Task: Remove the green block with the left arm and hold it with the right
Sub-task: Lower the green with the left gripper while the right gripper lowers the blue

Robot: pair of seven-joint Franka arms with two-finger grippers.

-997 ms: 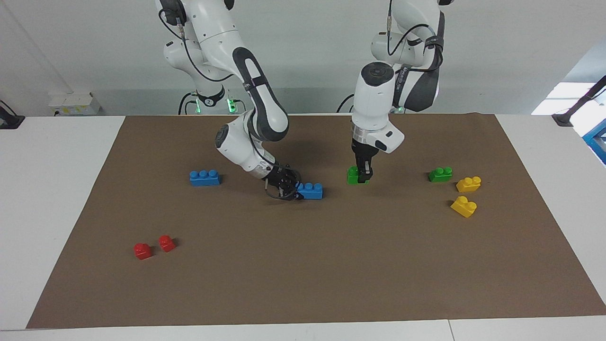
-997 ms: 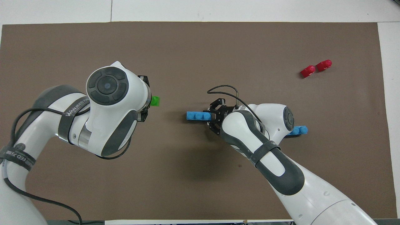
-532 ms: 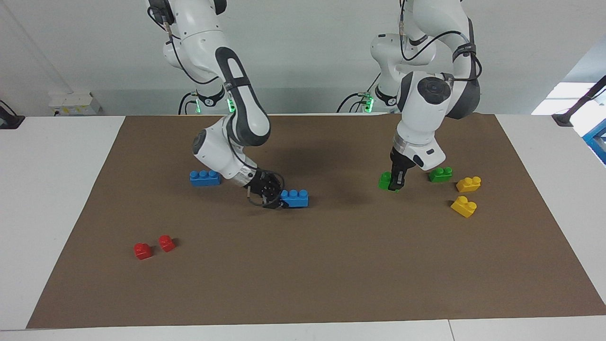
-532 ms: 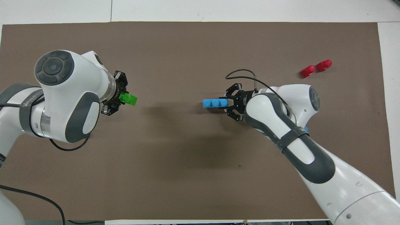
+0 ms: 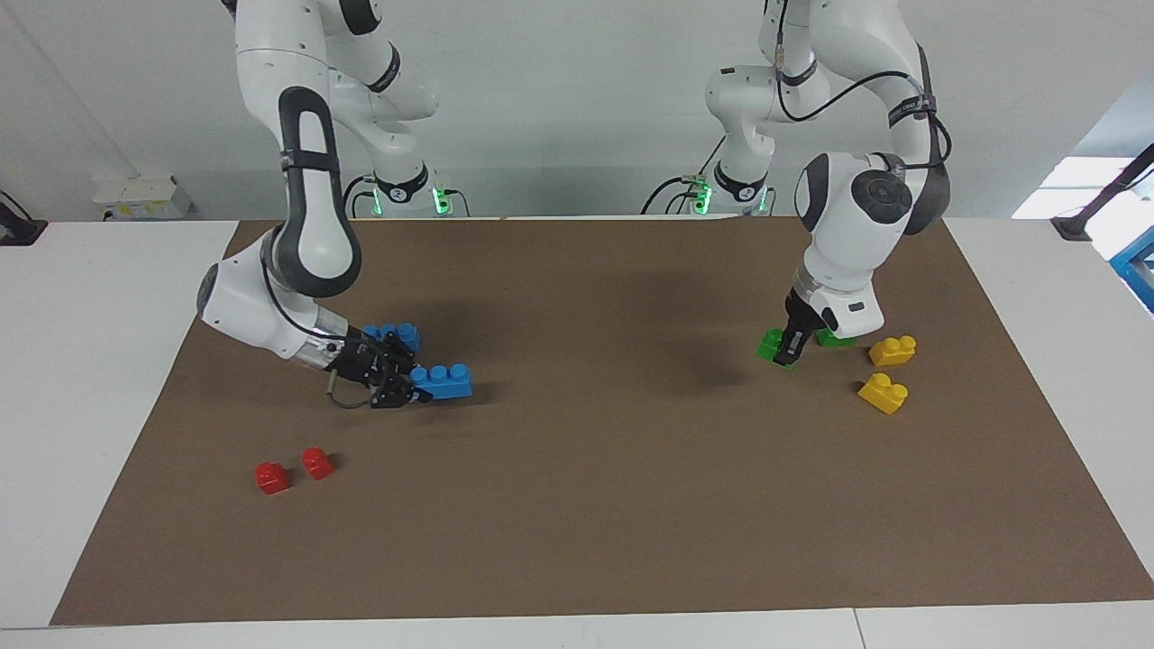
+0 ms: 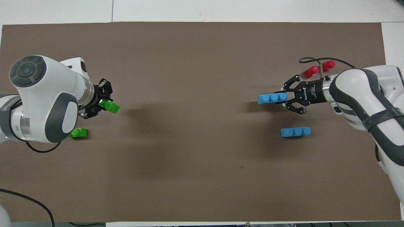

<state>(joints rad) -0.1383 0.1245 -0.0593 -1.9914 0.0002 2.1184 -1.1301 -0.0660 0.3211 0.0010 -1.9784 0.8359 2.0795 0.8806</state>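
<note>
Since the earlier frames both arms have drawn apart toward opposite ends of the brown paper mat [image 5: 577, 505] that covers the white table [image 5: 99, 361]. Going across the facing view from its left, the right gripper [image 5: 397, 383] has carried its long bright blue three-stud plastic brick [image 5: 442, 380] away from the middle of the mat toward the right arm's end of the table. It now sits low over the mat, clenched on one end of that brick, with the brick sticking out level toward the mat's middle. A second blue three-stud brick [image 6: 295, 131] lies on the mat just beside it, nearer the robots, unmoved. Two small red plastic blocks [image 5: 293, 470] rest side by side toward the table's edge farthest from the robots, also unmoved.

At the left arm's end, the left gripper [image 5: 793, 347] has travelled outward with the small bright green two-stud plastic block [image 5: 773, 346]. Its fingers are clamped on the green block, which hangs tilted well above the mat. Beside it, nearer the robots, lies the other green two-stud brick [image 6: 79, 133], partly hidden by the arm. Two yellow two-stud plastic bricks [image 5: 888, 371] sit closer to that end's edge, where they were before.

No containers are on the table.
</note>
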